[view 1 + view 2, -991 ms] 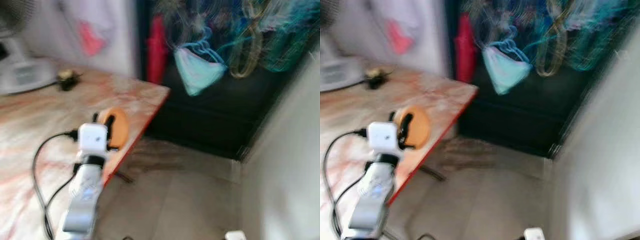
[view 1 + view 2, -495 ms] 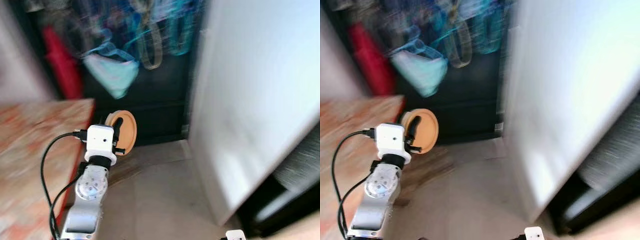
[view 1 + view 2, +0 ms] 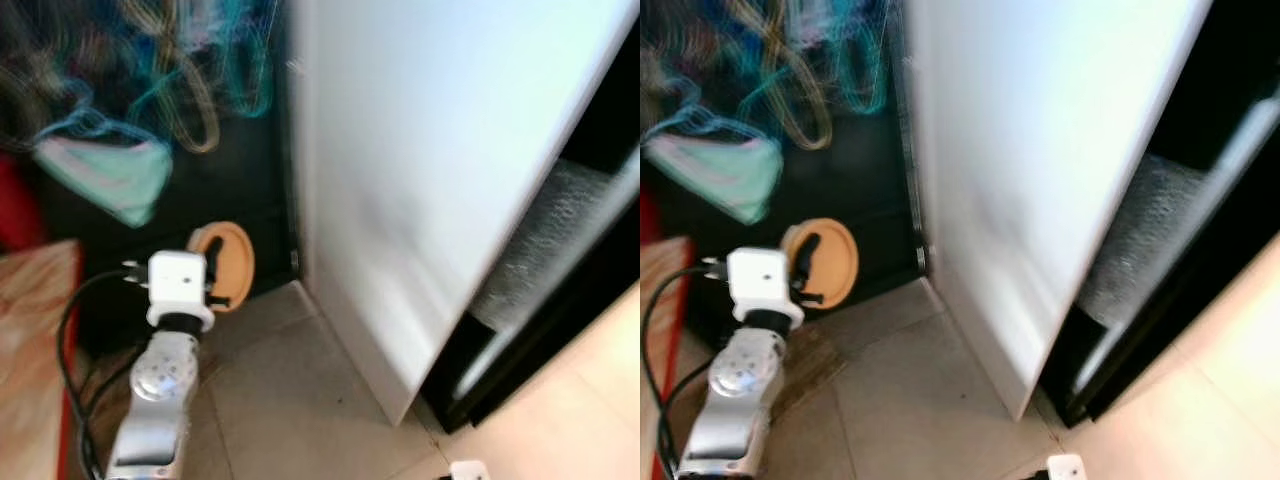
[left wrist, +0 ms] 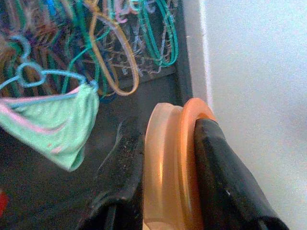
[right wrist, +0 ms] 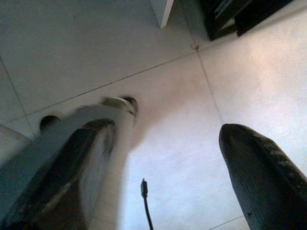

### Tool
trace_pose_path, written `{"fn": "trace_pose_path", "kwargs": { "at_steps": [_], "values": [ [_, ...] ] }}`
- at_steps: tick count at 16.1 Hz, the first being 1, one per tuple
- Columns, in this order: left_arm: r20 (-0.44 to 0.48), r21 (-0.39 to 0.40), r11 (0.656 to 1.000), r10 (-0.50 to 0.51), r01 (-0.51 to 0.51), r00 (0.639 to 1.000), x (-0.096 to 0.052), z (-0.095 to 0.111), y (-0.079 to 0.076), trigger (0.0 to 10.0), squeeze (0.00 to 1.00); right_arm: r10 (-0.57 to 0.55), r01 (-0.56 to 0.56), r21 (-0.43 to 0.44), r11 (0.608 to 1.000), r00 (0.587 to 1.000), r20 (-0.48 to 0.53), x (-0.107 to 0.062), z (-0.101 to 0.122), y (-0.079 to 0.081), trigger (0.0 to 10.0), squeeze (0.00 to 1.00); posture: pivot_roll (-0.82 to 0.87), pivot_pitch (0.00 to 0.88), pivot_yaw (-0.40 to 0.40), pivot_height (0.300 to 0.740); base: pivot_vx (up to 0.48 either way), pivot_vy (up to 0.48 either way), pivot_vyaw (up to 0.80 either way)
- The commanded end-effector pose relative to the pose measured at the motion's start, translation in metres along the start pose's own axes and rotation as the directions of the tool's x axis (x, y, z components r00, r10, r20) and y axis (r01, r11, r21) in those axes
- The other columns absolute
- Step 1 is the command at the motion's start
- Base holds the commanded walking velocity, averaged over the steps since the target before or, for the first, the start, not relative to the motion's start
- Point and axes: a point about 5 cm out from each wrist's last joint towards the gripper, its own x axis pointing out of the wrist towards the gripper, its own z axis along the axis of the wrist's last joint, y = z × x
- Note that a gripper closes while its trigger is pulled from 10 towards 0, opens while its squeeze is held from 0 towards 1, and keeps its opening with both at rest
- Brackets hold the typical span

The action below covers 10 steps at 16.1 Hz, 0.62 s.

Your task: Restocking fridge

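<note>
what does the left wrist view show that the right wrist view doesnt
Left wrist view alone: the left hand shut on an orange lid, held on edge between its fingers; behind it coloured hangers, a pale green garment on one, and a plain white panel.

Right wrist view alone: the right hand open with nothing between its fingers, pointing down at the tiled floor, with a thin dark cable across it.

Both: two black fingers framing the picture.
</note>
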Motion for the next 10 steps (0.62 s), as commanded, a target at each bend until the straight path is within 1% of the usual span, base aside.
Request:
{"fn": "trace_pose_path", "kwargs": {
  "at_steps": [1,4,5,6,7,9,10],
  "values": [
    [0.003,-0.01,1.0,-0.017,0.017,1.0,0.002,0.002,-0.006,10.0,0.0,-0.006,0.006,0.003,1.0,0.999,-0.034,-0.002,-0.009,-0.002,10.0,0.0,0.0,0.058,0.052,0.74,0.0,0.0,-0.8],
    [-0.002,-0.011,1.0,-0.01,0.01,1.0,0.003,0.001,-0.004,10.0,0.0,-0.006,0.006,0.002,1.0,0.999,-0.032,-0.001,-0.008,-0.002,10.0,0.0,0.01,0.057,0.051,0.74,0.0,0.0,-0.8],
    [-0.017,-0.007,1.0,0.004,-0.004,1.0,0.003,-0.002,-0.001,10.0,0.0,-0.005,0.005,0.0,1.0,1.0,-0.031,-0.001,-0.008,-0.002,10.0,0.0,0.01,0.057,0.05,0.74,0.0,0.0,-0.8],
    [-0.047,-0.003,1.0,0.02,-0.02,0.999,0.002,-0.007,0.001,10.0,0.0,-0.005,0.005,-0.002,1.0,1.0,-0.03,-0.001,-0.007,-0.002,10.0,0.0,0.01,0.057,0.05,0.74,0.0,0.0,-0.8],
    [-0.055,-0.002,1.0,0.022,-0.022,0.998,0.002,-0.008,0.002,10.0,0.0,-0.005,0.005,-0.002,1.0,1.0,-0.03,-0.001,-0.007,-0.002,10.0,0.0,0.01,0.057,0.05,0.74,0.0,0.0,-0.8],
    [-0.102,-0.015,0.999,0.04,-0.042,0.994,0.003,-0.019,0.007,10.0,0.0,-0.006,0.006,0.003,1.0,1.0,-0.029,-0.001,-0.008,-0.002,10.0,0.0,0.0,0.054,0.056,0.74,0.0,0.0,-0.8],
    [-0.139,-0.025,0.998,0.05,-0.054,0.989,0.002,-0.027,0.011,10.0,0.0,-0.007,0.007,0.006,1.0,1.0,-0.029,-0.001,-0.008,-0.001,10.0,0.0,0.0,0.055,0.06,0.74,0.0,0.0,-0.8]
  ]
}}
